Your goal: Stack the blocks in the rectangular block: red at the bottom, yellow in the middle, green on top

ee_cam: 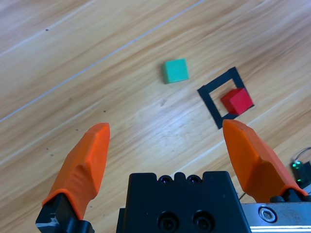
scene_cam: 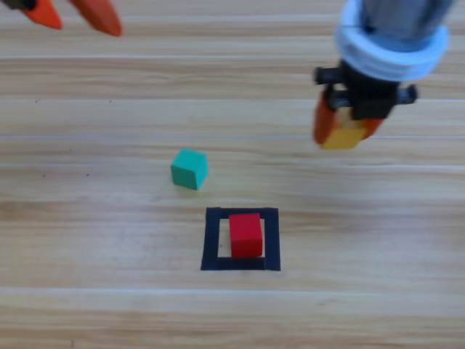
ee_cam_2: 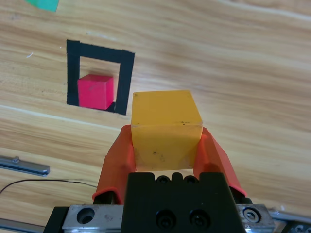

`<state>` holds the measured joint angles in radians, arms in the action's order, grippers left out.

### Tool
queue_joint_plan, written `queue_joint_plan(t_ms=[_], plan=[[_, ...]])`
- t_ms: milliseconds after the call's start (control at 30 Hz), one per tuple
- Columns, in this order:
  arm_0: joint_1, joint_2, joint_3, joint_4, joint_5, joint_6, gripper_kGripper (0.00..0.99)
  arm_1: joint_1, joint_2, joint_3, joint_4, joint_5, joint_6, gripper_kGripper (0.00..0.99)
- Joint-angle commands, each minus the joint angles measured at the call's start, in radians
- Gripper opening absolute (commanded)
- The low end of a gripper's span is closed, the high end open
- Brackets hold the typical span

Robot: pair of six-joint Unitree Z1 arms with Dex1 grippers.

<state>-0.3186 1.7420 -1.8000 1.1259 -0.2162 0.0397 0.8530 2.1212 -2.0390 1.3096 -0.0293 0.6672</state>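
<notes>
The red cube point(scene_cam: 245, 234) sits inside the black tape square point(scene_cam: 211, 240) near the table's middle front; it also shows as the red cube point(ee_cam_2: 95, 91) in the tape square point(ee_cam_2: 125, 82). My right gripper point(scene_cam: 347, 129) hangs above the table to the upper right of the square, shut on the yellow cube point(ee_cam_2: 166, 128). The teal-green cube point(scene_cam: 189, 168) rests on the wood just up and left of the square, also seen as the green cube point(ee_cam: 175, 71). My left gripper point(scene_cam: 71, 14) waits open at the top left corner.
Wooden table point(scene_cam: 378, 240) with bare planks around the tape square. A cable and metal fitting point(ee_cam_2: 24, 166) show at the lower left of the right wrist view.
</notes>
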Motion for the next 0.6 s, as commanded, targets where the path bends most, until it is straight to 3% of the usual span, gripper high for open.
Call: queue_joint_plan(t_ms=[33,333,600], plan=[[0.125,-0.044,0.156,-0.069,-0.023,0.065,0.990,0.124,0.218,-0.115,0.079,-0.006,0.069,0.178],[0.135,-0.048,0.271,-0.166,-0.051,0.055,0.990,0.166,0.355,-0.291,0.149,0.034,0.088,0.178],[0.133,-0.042,0.321,-0.215,-0.057,0.029,0.990,0.166,0.404,-0.339,0.157,0.057,0.086,0.178]])
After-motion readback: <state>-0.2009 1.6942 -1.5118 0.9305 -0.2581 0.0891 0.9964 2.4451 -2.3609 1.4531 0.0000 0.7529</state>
